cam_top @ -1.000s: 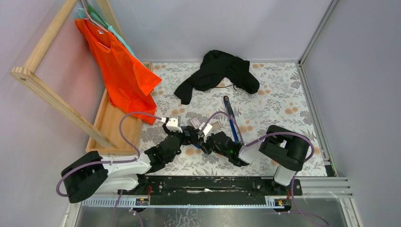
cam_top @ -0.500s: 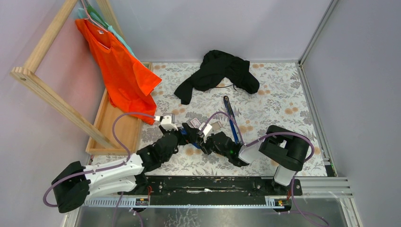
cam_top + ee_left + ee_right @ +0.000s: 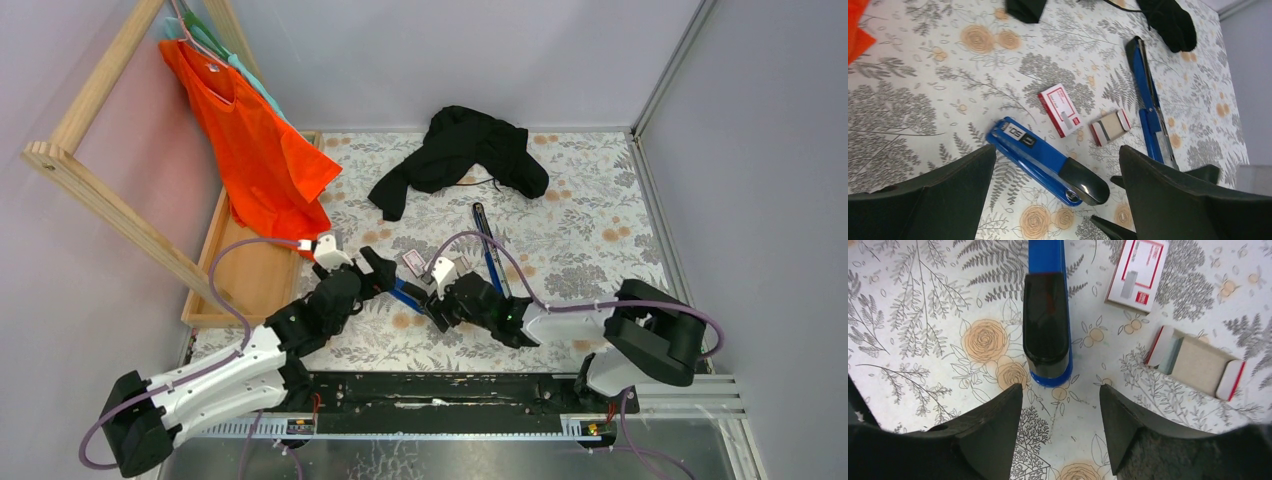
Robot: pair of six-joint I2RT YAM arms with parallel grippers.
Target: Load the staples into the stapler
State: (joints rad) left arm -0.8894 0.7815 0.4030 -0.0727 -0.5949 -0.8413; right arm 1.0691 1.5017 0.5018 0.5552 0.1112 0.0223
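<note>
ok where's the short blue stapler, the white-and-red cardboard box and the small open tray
short blue stapler (image 3: 1046, 320), right wrist view, black end cap
white-and-red cardboard box (image 3: 1142, 271), right wrist view, printed top face
small open tray (image 3: 1200, 364), right wrist view, flat middle

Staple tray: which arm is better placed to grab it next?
Right, probably: the open right gripper hovers beside the staple tray, while the closed blue stapler lies between it and the left gripper.
</note>
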